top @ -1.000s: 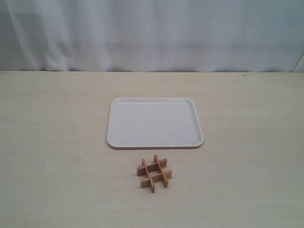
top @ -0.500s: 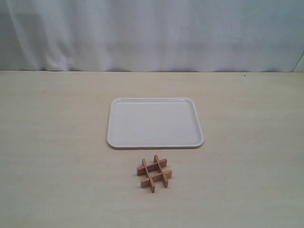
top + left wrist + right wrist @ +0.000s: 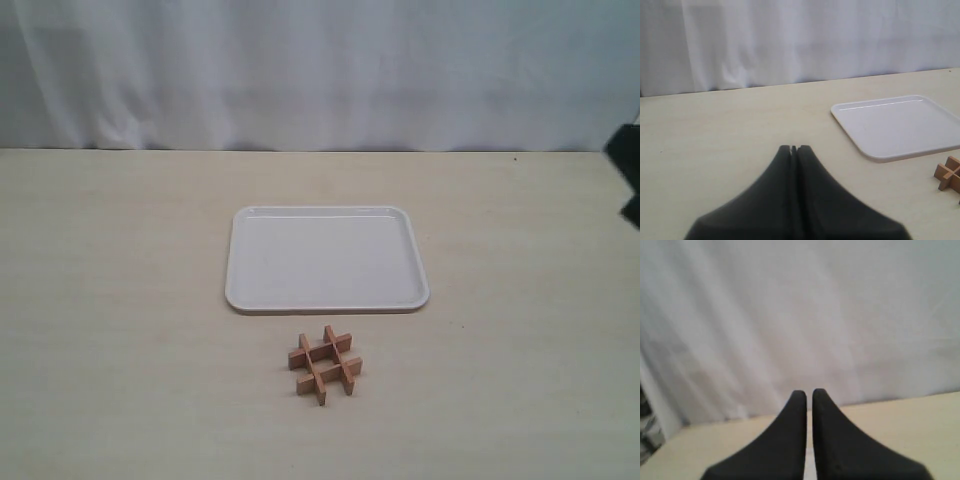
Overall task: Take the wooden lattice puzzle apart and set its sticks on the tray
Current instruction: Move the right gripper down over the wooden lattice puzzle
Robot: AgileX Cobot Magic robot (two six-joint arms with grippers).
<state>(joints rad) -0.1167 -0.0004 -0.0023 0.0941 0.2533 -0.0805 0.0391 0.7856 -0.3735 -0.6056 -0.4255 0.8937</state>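
The wooden lattice puzzle point(image 3: 325, 364) lies whole on the table, a small reddish-brown hash of interlocked sticks just in front of the tray's near rim. The white tray point(image 3: 326, 258) holds nothing. In the left wrist view my left gripper point(image 3: 794, 148) is shut with nothing in it, well above bare table, well to the left of the tray point(image 3: 900, 125) and the puzzle point(image 3: 949, 175). My right gripper point(image 3: 809, 392) has its fingers nearly together with only a thin slit between them and holds nothing. It faces the curtain.
A dark part of the right arm point(image 3: 629, 170) shows at the right edge of the exterior view, by the table's back right. A white curtain point(image 3: 320, 70) hangs behind the beige table point(image 3: 120, 300).
A dark part of the right arm has come into the exterior view at the right edge. The puzzle and the tray have not moved.
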